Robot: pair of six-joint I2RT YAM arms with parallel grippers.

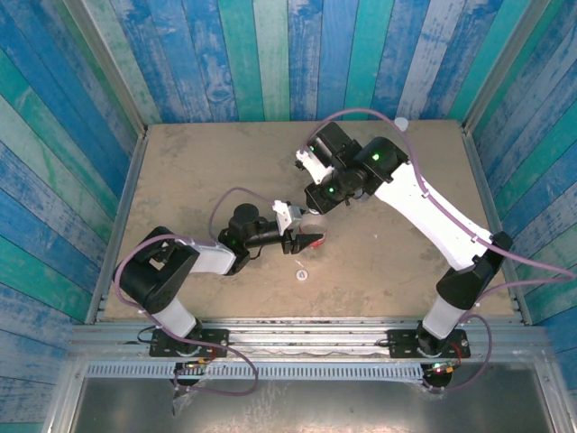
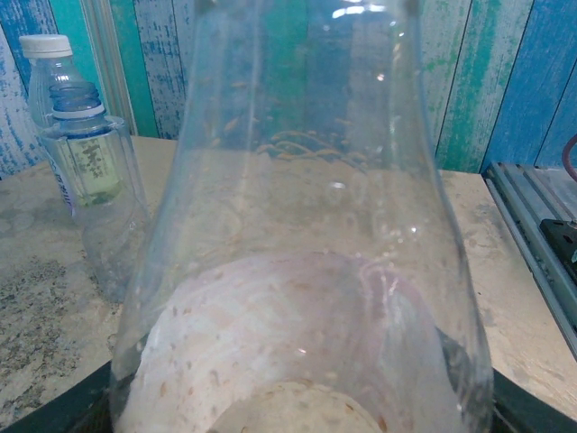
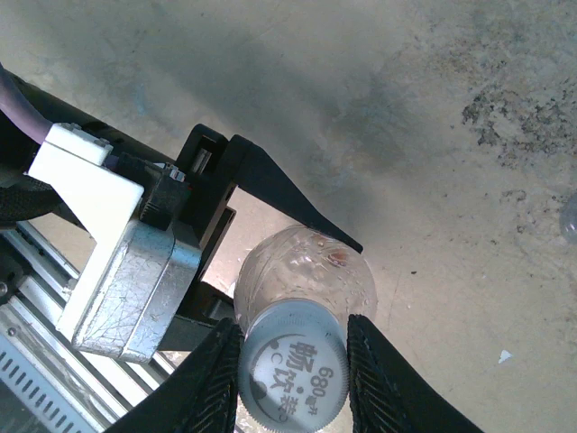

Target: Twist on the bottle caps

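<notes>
The left gripper (image 1: 306, 240) is clamping its jaws around the body of the held bottle (image 3: 306, 271) near the middle of the table (image 1: 180, 180). Whether the bottle's base is resting on the surface cannot be told. The right gripper (image 3: 293, 336) is coming at it from above, and its ribbed fingers (image 3: 221, 370) are pressing on both sides of the printed cap (image 3: 296, 365), which is sitting on the bottle's neck. So both sets of jaws are closed on something: the left on the bottle, the right on its cap.

In the left wrist view the held bottle is looming large and clear. Beyond it two more are standing one behind the other, only the back one by the far wall. The capped bottle (image 2: 45, 54) behind is already wearing a white top, while the open bottle (image 2: 90, 180) in front is showing bare bluish threads.

A loose cap (image 1: 300, 275) is lying on the table toward the near edge, just in front of the left gripper.

By my reading, one bottle is finished, the second is being twisted shut now, and the third is waiting for the loose cap.
</notes>
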